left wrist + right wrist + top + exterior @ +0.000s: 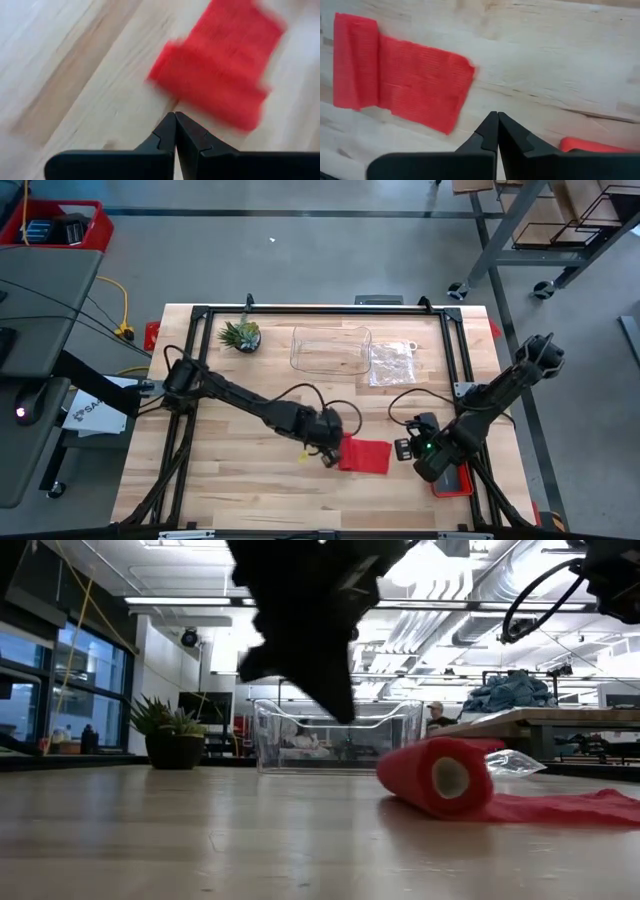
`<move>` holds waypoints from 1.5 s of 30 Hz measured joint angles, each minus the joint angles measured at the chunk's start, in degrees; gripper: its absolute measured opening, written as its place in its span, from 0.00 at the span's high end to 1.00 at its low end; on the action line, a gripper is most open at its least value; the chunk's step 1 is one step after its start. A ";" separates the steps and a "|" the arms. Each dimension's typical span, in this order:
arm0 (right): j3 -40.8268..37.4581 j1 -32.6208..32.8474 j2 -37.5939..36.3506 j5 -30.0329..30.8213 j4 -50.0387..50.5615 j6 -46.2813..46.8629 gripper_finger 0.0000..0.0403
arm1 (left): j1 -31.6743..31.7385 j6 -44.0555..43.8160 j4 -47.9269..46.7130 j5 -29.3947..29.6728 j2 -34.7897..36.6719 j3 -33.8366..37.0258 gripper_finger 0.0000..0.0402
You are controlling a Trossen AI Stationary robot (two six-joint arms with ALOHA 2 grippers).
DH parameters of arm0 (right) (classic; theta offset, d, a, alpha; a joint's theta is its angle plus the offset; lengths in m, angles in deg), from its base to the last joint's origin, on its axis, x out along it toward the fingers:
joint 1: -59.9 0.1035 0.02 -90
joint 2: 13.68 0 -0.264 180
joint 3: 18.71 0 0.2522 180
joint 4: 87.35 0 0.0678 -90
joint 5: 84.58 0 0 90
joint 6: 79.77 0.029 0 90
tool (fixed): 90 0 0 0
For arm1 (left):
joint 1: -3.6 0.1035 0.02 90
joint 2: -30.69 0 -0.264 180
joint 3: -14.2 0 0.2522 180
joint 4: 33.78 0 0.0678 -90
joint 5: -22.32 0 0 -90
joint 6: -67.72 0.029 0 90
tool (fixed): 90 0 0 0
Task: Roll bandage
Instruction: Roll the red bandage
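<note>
The red bandage [364,455] lies on the table near its front edge, partly rolled: a stubby roll [440,776] at its left end and a short flat tail [570,808] toward the right. It also shows in the left wrist view [215,70] and the right wrist view [402,75]. My left gripper [328,456] is shut and empty, raised just left of the roll. My right gripper [408,448] is shut and empty, just right of the flat tail's end.
A clear plastic box [331,348] and a crinkly clear bag [394,363] stand at the back centre, a small potted plant [240,335] at the back left. A red tray [452,480] lies by the right arm near the front right.
</note>
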 joint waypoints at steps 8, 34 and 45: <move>0.00 0.11 0.49 0.42 0.15 -0.17 1.00 | -0.49 -1.59 7.22 -1.35 -1.38 6.28 1.00; -0.02 0.11 0.47 -0.63 1.63 -1.49 1.00 | 1.33 22.33 20.36 -9.08 -6.23 -12.30 1.00; -0.04 0.11 0.47 -0.63 1.80 -1.95 1.00 | 0.83 25.01 0.31 -3.74 -6.62 -10.81 1.00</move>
